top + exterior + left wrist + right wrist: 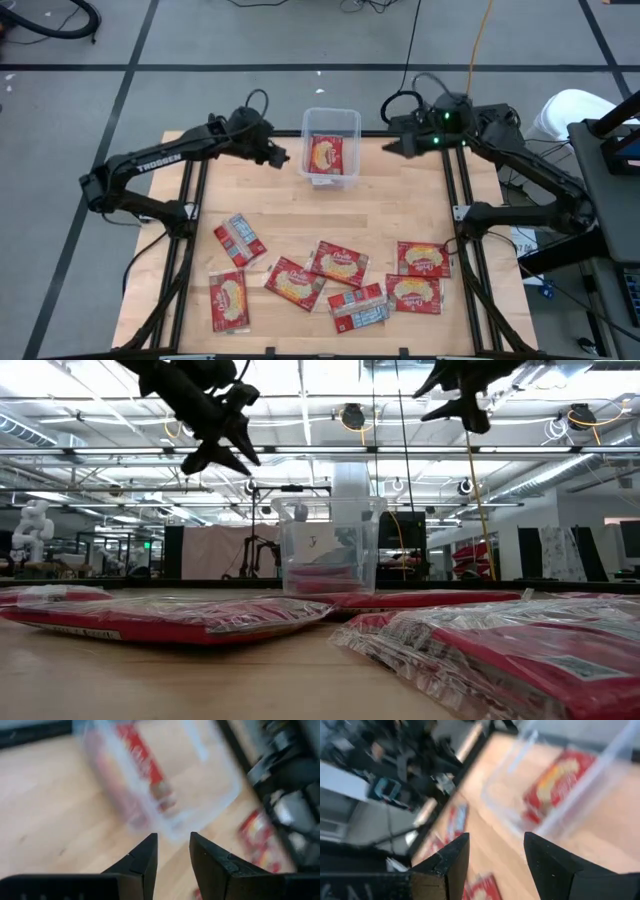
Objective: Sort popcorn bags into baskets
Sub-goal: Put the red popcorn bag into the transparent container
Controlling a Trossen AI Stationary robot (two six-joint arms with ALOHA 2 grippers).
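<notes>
Overhead, bright ceiling lights point(60, 390) above pale wooden table point(290, 225).

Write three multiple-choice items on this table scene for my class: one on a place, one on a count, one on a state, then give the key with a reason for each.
1. Where does the clear tub stand?
A. at the table's far edge, between the two arms
B. at the near left corner
C. on the floor

2. How many popcorn bags lie loose on the table?
A. two
B. seven
C. fifteen

3. What do the left gripper and right gripper hold?
A. a bag each
B. the tub
C. nothing

Key: A, the high view shows it between the grippers; B, seven packets such as one near the left lie outside the tub; C, the fingers stand apart with empty gaps in both wrist views.
</notes>
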